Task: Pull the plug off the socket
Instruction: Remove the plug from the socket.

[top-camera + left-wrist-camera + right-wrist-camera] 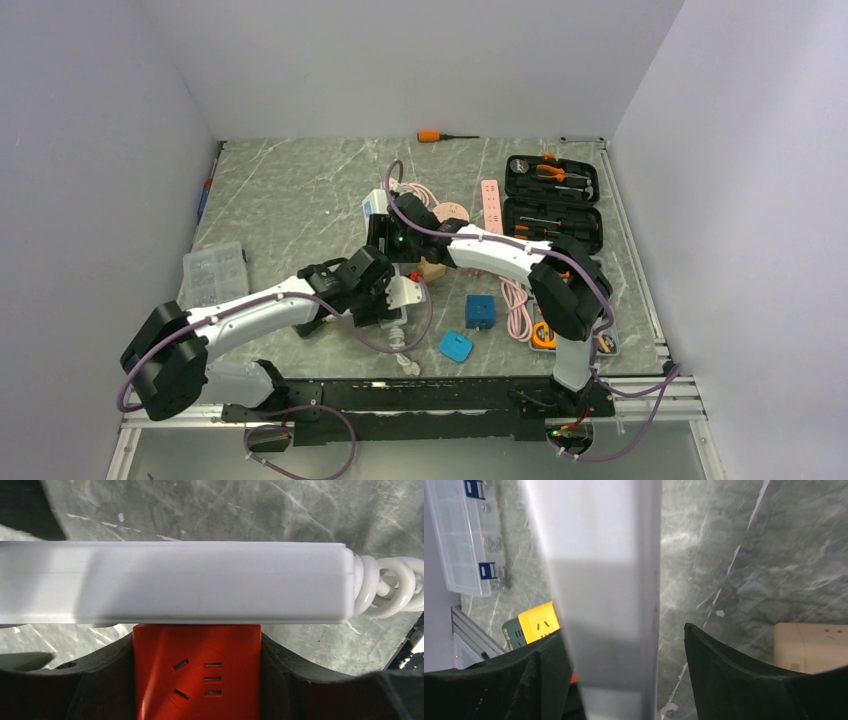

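Note:
A red plug point(196, 672), a cube with socket slots on its face, sits pushed into the long side of a white socket strip point(170, 582). The strip's coiled white cord point(387, 587) leaves its front end. My left gripper point(196, 640) is shut on the red plug, with a dark finger pressed against each side. My right gripper point(621, 632) straddles the white strip point(604, 580); its left finger lies near the strip and its right finger point(724, 665) stands well clear, so it is open. From above, both grippers point(392, 298) point(388, 238) meet mid-table and hide the plug.
A beige adapter cube point(811, 647) lies just right of the right gripper. A yellow and green socket cube point(536, 625) and a clear parts box point(213, 272) are to the left. A blue cube point(480, 311), pink strip point(491, 205) and open tool case point(553, 202) lie right.

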### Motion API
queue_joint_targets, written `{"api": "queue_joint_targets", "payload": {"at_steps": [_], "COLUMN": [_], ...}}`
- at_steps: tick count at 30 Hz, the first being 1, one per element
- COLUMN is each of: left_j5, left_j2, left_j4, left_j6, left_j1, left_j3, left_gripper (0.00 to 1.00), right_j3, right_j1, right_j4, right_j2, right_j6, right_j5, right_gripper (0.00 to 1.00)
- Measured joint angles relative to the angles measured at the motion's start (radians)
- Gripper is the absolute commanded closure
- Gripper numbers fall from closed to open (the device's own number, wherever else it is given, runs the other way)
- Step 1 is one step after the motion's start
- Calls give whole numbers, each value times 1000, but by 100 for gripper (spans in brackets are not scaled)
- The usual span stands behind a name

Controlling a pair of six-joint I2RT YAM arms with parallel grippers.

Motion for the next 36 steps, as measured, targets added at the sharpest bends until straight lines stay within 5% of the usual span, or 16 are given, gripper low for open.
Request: {"api": "queue_joint_targets", "payload": {"at_steps": [6, 14, 36], "left_j5": [-13, -19, 57], "left_j2": [-25, -38, -64], "left_j4": [-4, -23, -234], "left_j6": [2, 24, 176], "left_j1": [5, 5, 121], "left_j3": [0, 1, 152], "left_gripper": [100, 100, 100], "right_j3": [-45, -43, 137], "right_j1": [3, 3, -14], "right_j4": [24, 26, -68], "right_j2": [0, 1, 58], "right_j6": [27, 23, -30], "right_j5": [-57, -68, -105], "right_gripper": [50, 100, 100]}}
